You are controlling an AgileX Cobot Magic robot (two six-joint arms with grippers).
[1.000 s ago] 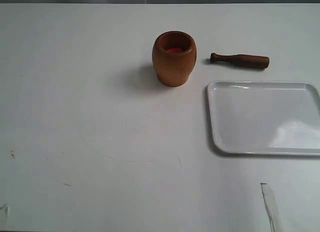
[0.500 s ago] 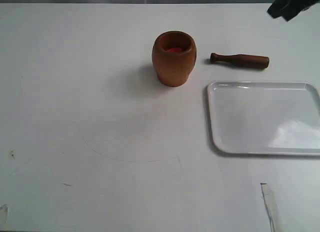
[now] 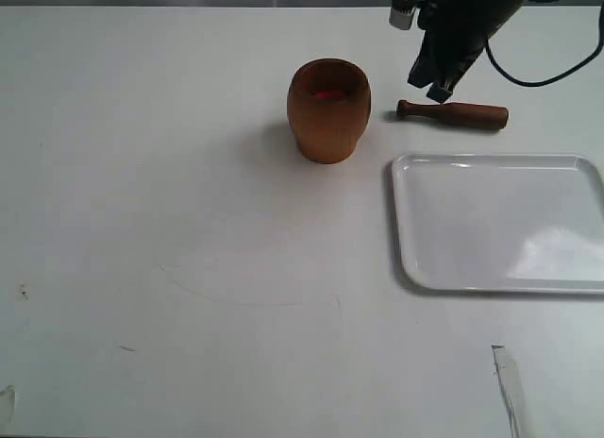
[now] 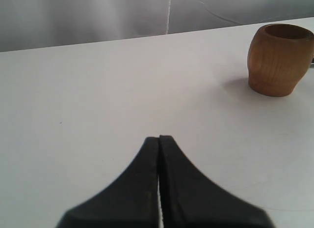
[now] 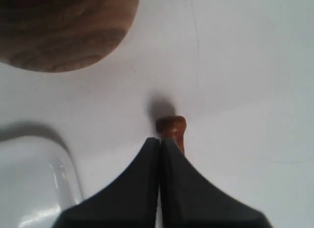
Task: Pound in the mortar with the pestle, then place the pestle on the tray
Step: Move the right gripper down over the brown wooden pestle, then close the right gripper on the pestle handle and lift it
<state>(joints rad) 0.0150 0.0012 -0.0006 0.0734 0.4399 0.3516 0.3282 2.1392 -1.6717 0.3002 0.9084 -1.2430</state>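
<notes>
The light-brown wooden mortar stands upright on the white table, its reddish inside showing. To its right the dark pestle lies flat, knob end toward the mortar. Below the pestle sits the white tray, with nothing on it. My right gripper hangs just above the pestle's knob end, jaws shut with nothing between them. In the right wrist view the gripper covers most of the pestle; only the knob shows, with the mortar beyond. My left gripper is shut and empty, well away from the mortar.
A pale scrap or strip lies near the table's front right. The tray's rounded corner appears in the right wrist view, close beside the gripper. A black cable trails from the right arm at the far right.
The right arm has come in from the upper right edge and dropped down over the pestle's knob end. Mortar, pestle and tray have not moved.
</notes>
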